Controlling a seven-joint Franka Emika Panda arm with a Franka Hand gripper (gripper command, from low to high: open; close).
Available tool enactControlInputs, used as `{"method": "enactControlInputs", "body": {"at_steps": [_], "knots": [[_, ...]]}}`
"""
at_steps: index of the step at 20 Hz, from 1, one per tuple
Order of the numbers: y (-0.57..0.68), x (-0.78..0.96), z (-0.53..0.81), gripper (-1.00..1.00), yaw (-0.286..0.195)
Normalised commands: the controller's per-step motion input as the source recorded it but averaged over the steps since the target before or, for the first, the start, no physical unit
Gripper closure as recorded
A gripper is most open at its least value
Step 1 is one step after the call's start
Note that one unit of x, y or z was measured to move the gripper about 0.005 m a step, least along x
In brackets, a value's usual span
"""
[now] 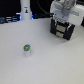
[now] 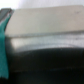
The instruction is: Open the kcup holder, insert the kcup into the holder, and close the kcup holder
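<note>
2 camera views were all I had to go on. In the exterior view, the gripper (image 1: 64,20) was above the white table at the upper part of the exterior view's right, its white body carrying its black fingers. I could not tell whether the fingers were apart or together; the picture was too soft. Pale bars showed on the gripper's fingers, stacked 1 above the other, but the holder was not in view and I could not tell whether any drawer was pulled out.

The kcup (image 1: 27,49) stood upright on the white table (image 1: 50,62), toward the exterior view's left and well apart from the gripper, green top up, touching nothing else. 1 tall white bottle-like object (image 1: 25,11) with a blue glow at its foot stood at the far edge of the table.

My wrist view was badly blurred: a grey band (image 2: 47,41) over a black mass (image 2: 47,67), with a teal strip (image 2: 3,45) along 1 edge. I could not name any of them.
</note>
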Motion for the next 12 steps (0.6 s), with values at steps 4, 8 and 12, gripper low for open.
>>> {"method": "enactControlInputs", "body": {"at_steps": [4, 8, 12], "knots": [[-0.38, 0.93, 0.15, 1.0, -0.078], [-0.37, 0.92, 0.15, 1.0, -0.086], [-0.4, 0.91, 0.11, 1.0, -0.088]]}}
